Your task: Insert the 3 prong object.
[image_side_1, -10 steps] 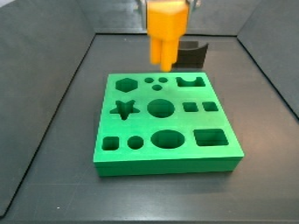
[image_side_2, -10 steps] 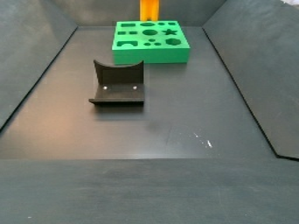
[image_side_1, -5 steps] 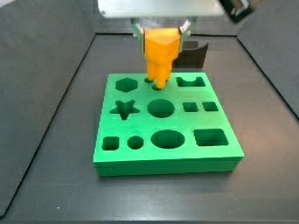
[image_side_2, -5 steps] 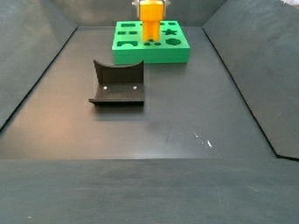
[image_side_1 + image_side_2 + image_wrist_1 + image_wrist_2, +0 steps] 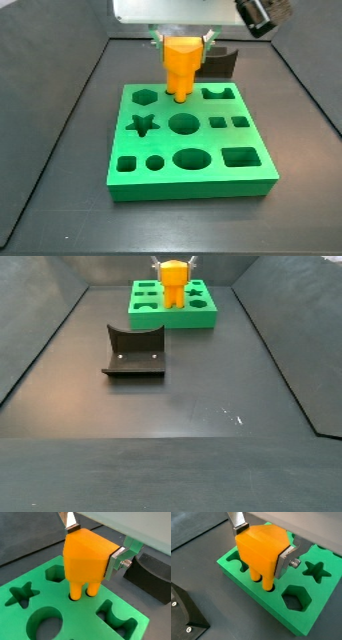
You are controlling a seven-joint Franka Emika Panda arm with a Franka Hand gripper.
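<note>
My gripper (image 5: 92, 548) is shut on the bright orange 3 prong object (image 5: 88, 559), its silver fingers (image 5: 286, 558) pressed on two opposite sides. The object stands upright over the green board (image 5: 194, 180), and its prongs reach down into the small three-hole cutout in the board's back row (image 5: 264, 585). It also shows in both side views (image 5: 183, 68) (image 5: 173, 283), with the gripper (image 5: 183, 45) above it. How deep the prongs sit is hidden by the board.
The green board (image 5: 201, 318) has several other cutouts: a star (image 5: 143, 125), a hexagon (image 5: 296, 598), circles and squares. The dark fixture (image 5: 135, 353) stands on the floor apart from the board. A dark grey block (image 5: 221, 62) stands behind the board.
The gripper has come down with the orange object: it was above the board's back edge, and now its prongs are in the three-hole cutout.
</note>
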